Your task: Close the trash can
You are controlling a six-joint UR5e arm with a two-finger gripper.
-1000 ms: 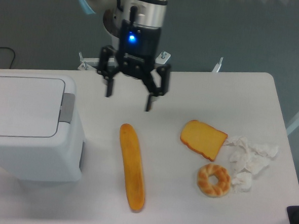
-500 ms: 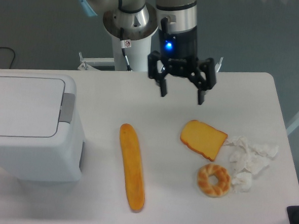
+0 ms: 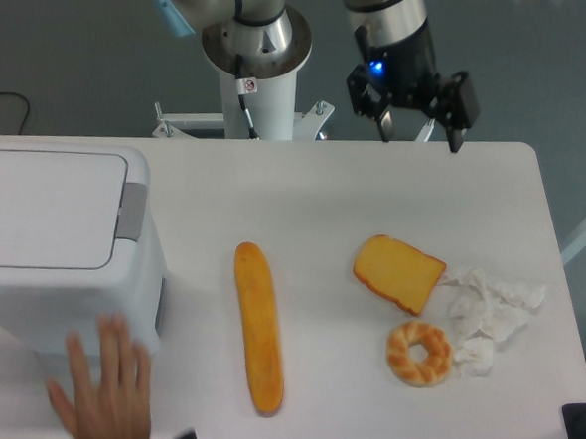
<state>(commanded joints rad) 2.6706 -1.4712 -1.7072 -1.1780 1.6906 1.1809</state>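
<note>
End effector [image 3: 418,136]: fingers spread, grasping nothing, raised above the desk's [image 3: 334,197] far edge, right of centre.
Bearing to trash can [image 3: 57,250]: well apart, toward image left and nearer the camera.
Trash can position: desk's left end.
Lid [image 3: 45,207]: lies flat, appears already down.
Latch strip [image 3: 130,211]: on the side facing the foods.
Long axis: across the picture, left–right.
Human hand [image 3: 104,387]: just in front of the bin.

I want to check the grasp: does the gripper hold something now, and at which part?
Nothing is held. The gripper is open and empty, up above the far edge of the table, far from the trash can.
</note>
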